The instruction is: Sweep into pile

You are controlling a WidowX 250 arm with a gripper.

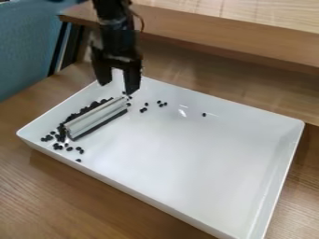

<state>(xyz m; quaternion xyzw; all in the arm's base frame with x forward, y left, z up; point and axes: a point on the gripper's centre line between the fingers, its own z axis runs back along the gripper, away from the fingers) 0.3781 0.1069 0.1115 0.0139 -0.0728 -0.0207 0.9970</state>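
While the counter (44, 186) ran beneath everything from the lower left, the white tray (205, 154) stood on it, one corner toward the left edge of the frame. Inside that corner lay loose dark pieces (69, 149), and just right of them a dense dark band (84, 110) hugged the upper-left side of the sweeping bar (96, 117).

The bar, the thing to be taken up, lay in the left part of the tray, pale on top with a dark lower edge. Its long axis ran aslant, from a lower-left end near the loose pieces to an upper-right end near the tray's upper-left wall.

The pincer (118, 88) hung in the upper left of the frame, its two fingers apart and nothing between them. From there the bar lay down and to the left, its upper-right end nearest, just below the fingertips in the picture; the bar's middle was farther off. A grip at mid-length would, I judged, call for a shift down-left and jaws closing across the long axis.

Right of the bar's upper end sat a few stray pieces (161, 105), with a lone piece (204, 114) farther right, both probably left to gather.
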